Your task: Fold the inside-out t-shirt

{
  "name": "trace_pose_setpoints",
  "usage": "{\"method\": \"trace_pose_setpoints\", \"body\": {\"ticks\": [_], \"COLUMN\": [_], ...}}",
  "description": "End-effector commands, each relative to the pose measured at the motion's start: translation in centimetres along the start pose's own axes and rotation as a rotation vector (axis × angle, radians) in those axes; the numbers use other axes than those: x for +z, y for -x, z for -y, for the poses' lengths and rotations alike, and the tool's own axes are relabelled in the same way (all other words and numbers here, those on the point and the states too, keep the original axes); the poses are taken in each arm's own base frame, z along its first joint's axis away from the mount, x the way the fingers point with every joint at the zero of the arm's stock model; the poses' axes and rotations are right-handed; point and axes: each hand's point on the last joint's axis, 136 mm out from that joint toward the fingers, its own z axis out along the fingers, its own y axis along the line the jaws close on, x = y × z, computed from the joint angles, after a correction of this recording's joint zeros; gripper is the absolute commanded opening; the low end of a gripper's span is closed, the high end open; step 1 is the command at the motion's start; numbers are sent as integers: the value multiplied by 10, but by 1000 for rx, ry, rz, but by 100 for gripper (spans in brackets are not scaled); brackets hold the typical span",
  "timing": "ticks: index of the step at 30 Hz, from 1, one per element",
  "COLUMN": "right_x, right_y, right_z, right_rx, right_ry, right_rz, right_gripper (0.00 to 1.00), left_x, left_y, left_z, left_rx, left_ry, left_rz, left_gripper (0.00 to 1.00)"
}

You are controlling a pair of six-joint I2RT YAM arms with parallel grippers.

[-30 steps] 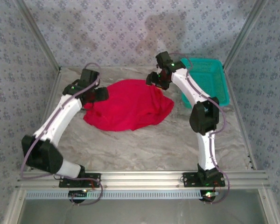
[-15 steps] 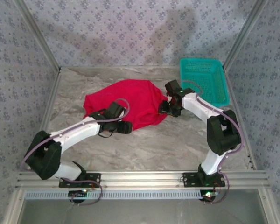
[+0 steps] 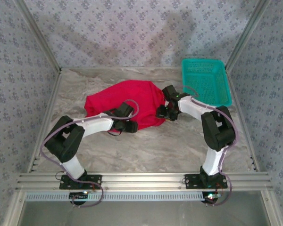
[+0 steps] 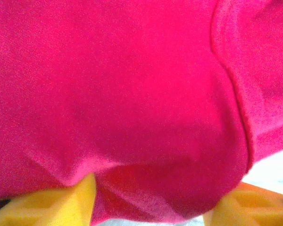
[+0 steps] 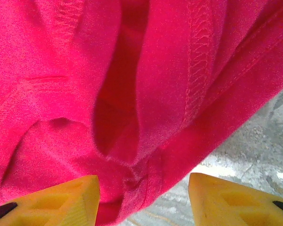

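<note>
Between the two sets of fingers we've got the bright red short-sleeved cloth t-shirt (image 3: 132,96), lying in a rumpled heap on the marbled grey tabletop (image 3: 155,146). It spreads away beyond both sets of fingers, toward the far side.

The left fingers (image 4: 52,205) are down at the shirt's near edge. They're spread wide, with a fat bulge of red cloth sagging into the gap between them. They aren't pinching it, so we'd call that apart and not gripping.

Same story for the right fingers (image 5: 56,200), at the shirt's near right corner. They're apart, with a hemmed edge and a couple of loose folds hanging between them and bare tabletop showing just past the cloth on their right side. We can see a zigzag seam running along the outside of the fabric there, which fits the inside-out thing.

As for progress, we'd say basically nothing is folded yet. The shirt is a lumpy blob with no straight edges, no flat panel and no sleeves tucked in. Our guess is that grabbing it, sorting out the inside-out part, spreading it flat and doing the actual folds are all left to do.

Off past the right fingers, on their right, the teal plastic mesh basket (image 3: 203,60) sits apart from the shirt.
</note>
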Motion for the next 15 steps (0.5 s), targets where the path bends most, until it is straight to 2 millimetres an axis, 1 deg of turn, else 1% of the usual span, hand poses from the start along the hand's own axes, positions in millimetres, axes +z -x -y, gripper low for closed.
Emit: {"method": "trace_pose_setpoints", "body": {"ticks": [1,3,4,5,6,7,8,10,12,13,15], "right_x": [8,11,12,12,12,10,6,-7,-32,-45,-81], "right_y": [15,23,26,28,30,32,33,37,44,45,57], "right_z": [-1,1,1,1,1,0,-1,-6,-16,-20,-32], "right_rx": [0,-2,-4,-4,-3,-4,-6,-18,-45,-55,-89], "right_ry": [0,-1,1,6,10,14,18,29,49,54,74], "right_rz": [9,16,18,17,13,15,18,36,76,90,168], "right_gripper": [49,45,39,29,15,6,0,0,0,0,0], "left_x": [-3,-7,-9,-11,-14,-18,-23,-37,-59,-73,-110], "left_y": [18,21,23,25,26,28,31,37,49,57,80], "left_z": [8,6,6,4,3,2,2,3,4,6,9], "left_rx": [-6,-5,-2,-2,0,3,5,13,27,36,58], "left_ry": [4,20,29,43,56,65,72,85,100,106,120], "left_rz": [42,46,47,49,51,53,57,74,107,131,201], "left_gripper": [37,23,16,9,2,0,0,0,0,0,0]}}
